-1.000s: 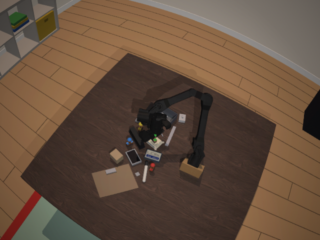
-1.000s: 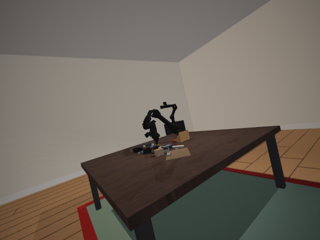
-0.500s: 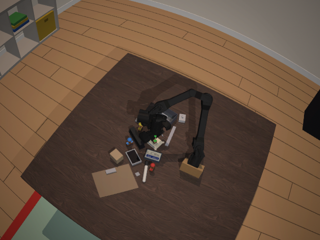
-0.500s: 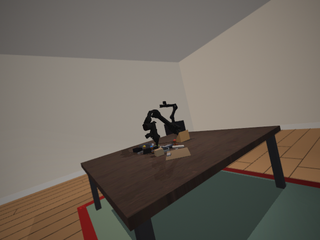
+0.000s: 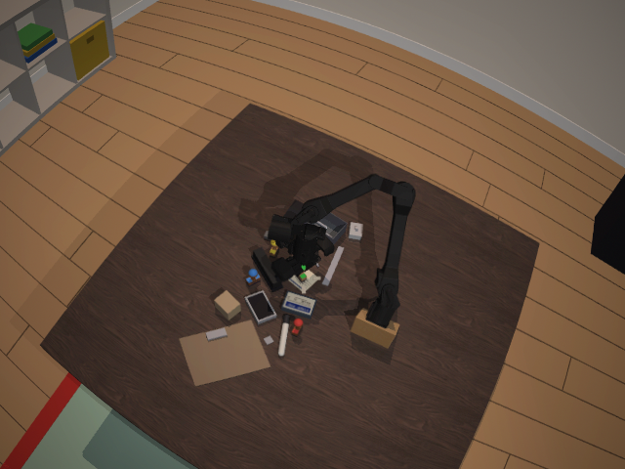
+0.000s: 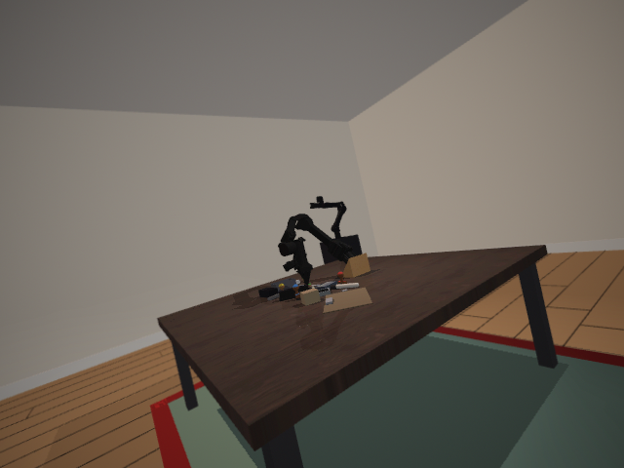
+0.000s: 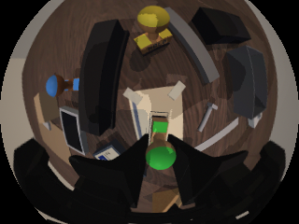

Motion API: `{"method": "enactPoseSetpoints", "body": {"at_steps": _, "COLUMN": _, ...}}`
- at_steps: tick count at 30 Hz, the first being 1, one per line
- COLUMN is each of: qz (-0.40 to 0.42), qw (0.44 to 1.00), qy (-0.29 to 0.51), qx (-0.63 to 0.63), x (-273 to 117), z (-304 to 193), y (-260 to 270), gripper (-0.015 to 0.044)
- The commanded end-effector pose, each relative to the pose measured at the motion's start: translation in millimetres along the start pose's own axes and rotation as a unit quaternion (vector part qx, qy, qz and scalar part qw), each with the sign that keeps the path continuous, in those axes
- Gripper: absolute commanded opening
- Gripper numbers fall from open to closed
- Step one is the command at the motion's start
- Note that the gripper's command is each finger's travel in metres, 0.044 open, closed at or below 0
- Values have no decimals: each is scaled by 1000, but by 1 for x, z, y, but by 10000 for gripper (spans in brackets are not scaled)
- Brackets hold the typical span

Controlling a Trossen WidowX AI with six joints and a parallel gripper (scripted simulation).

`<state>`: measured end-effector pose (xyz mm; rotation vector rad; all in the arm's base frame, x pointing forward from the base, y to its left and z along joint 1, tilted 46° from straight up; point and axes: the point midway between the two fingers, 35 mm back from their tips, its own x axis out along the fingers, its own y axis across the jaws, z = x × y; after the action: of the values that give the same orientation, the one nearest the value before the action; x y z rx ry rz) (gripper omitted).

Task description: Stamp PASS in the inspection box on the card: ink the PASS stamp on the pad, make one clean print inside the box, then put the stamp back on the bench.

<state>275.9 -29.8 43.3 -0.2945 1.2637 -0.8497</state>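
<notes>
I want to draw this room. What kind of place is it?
Probably a home hobby room: a dark wooden table on plank flooring, a cubby shelf in the corner, and a green rug underneath.

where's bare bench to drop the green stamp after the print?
Bare wood between the white strip and the arm's wooden base. Crowded around the card, where the end effector holds the green stamp: black bar, labelled box.

Green stamp (image 7: 161, 156) base face hidden; card (image 7: 156, 107) box print unreadable under it
</notes>
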Motion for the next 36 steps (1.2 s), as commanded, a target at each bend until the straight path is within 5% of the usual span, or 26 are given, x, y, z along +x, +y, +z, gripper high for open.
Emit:
{"method": "enactPoseSetpoints", "body": {"at_steps": 1, "qz": -1, "qw": 1000, "qy": -2, "qx": -2, "x": 1, "z": 1, "y": 0, "gripper": 0}}
{"method": "enactPoseSetpoints", "body": {"at_steps": 36, "qz": -1, "qw": 1000, "qy": -2, "qx": -2, "x": 4, "z": 1, "y": 0, "gripper": 0}}
